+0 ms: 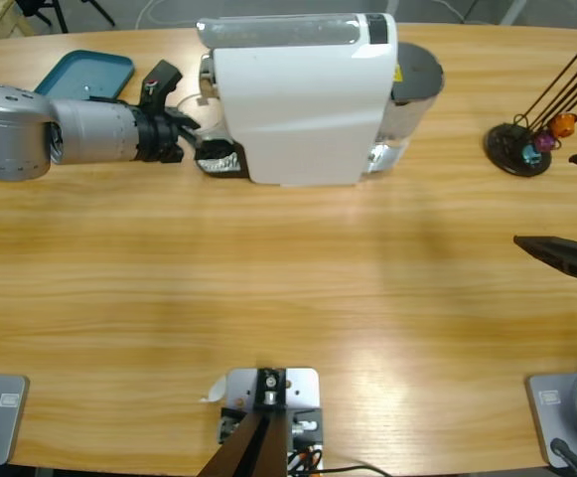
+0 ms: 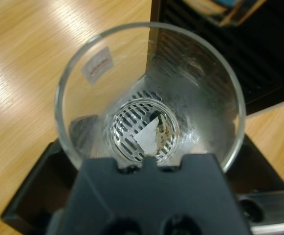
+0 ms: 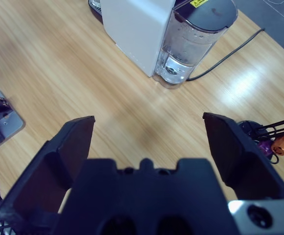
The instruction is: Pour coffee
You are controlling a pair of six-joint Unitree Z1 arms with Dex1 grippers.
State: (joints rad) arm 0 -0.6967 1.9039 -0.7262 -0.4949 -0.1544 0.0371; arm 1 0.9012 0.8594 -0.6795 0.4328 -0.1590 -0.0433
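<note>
Glass (image 2: 149, 98) fills the left wrist view, pinched by the left claw (image 2: 146, 161) on the machine's (image 1: 298, 99) grille, left of centre on the counter (image 1: 268, 288). No coffee shows in it. It is likely light, rigid, slick and breakable, so hold the wall firmly, kept upright. Right claw (image 3: 146, 137) hangs spread, well apart at right.

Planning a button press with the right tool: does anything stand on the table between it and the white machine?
Nothing visible. Only bare table lies between the open right tool and the white machine. The capsule stand sits off to one side of that path.
</note>
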